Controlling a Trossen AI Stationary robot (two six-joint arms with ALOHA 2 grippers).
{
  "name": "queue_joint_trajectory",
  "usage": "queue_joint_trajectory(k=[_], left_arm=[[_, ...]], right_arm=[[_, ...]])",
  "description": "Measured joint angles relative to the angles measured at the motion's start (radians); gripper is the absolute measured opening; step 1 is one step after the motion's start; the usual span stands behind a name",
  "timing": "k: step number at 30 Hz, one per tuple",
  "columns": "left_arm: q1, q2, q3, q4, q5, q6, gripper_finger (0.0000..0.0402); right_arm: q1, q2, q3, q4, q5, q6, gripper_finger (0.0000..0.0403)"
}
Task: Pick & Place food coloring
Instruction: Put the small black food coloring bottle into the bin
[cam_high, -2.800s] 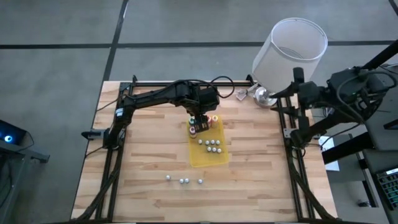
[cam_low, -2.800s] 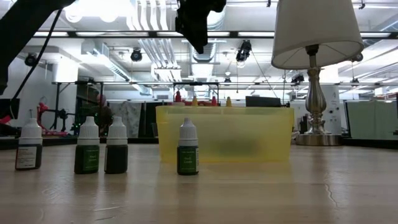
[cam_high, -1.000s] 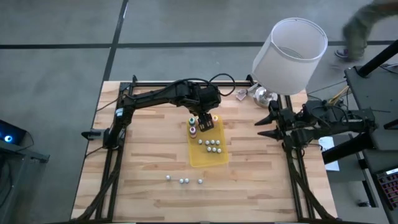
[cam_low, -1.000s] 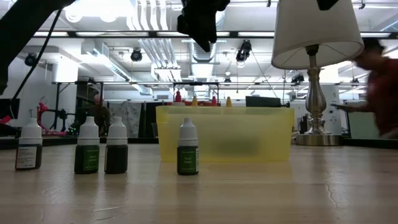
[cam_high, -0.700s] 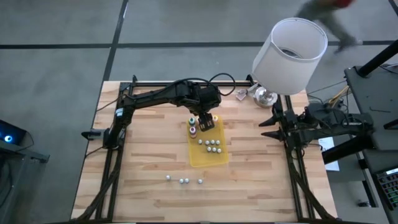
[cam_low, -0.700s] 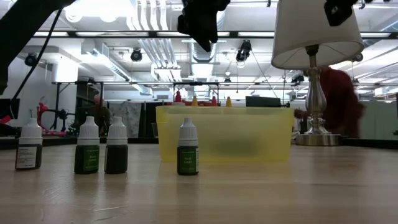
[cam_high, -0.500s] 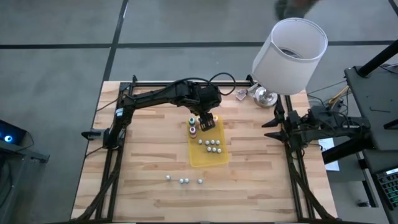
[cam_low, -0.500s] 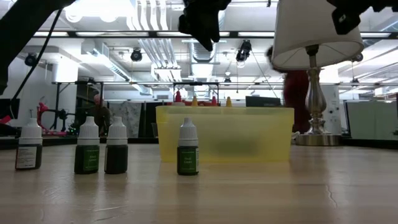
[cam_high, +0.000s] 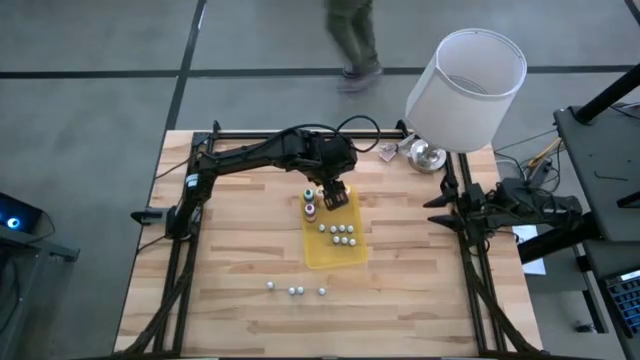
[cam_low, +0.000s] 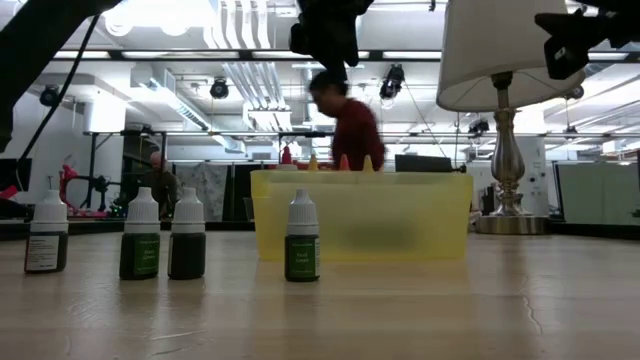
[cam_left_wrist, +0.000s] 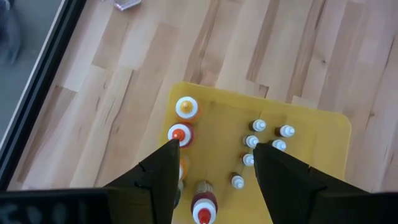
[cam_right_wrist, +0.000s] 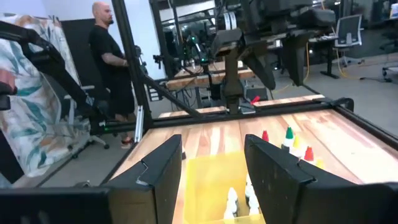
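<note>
Wooden table (cam_high: 230, 260) bears yellow tray (cam_high: 352, 252) holding food coloring (cam_left_wrist: 185, 134); left fingers (cam_left_wrist: 161, 171) open, empty

Both arms are black, made of slim jointed links. The left arm (cam_high: 262, 152) has a black cable looping over its wrist block at about 1 o'clock. The right arm (cam_high: 520, 200) is bulkier. Each wrist view shows two dark, flat, angular fingers (cam_left_wrist: 160, 177) with pale edges.

An open lab or workshop: exposed ceiling ducts (cam_low: 240, 40), metal frames, a monitor (cam_right_wrist: 347, 26)
</note>
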Motion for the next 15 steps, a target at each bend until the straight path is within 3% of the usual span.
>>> queue_joint_trajectory(k=[15], left_arm=[[-0.001,0.000,-0.007,0.010,0.000,0.000,0.0177]], right_arm=[[0.000,-0.006,-0.208,0.294,-0.002,0.000,0.0167]])
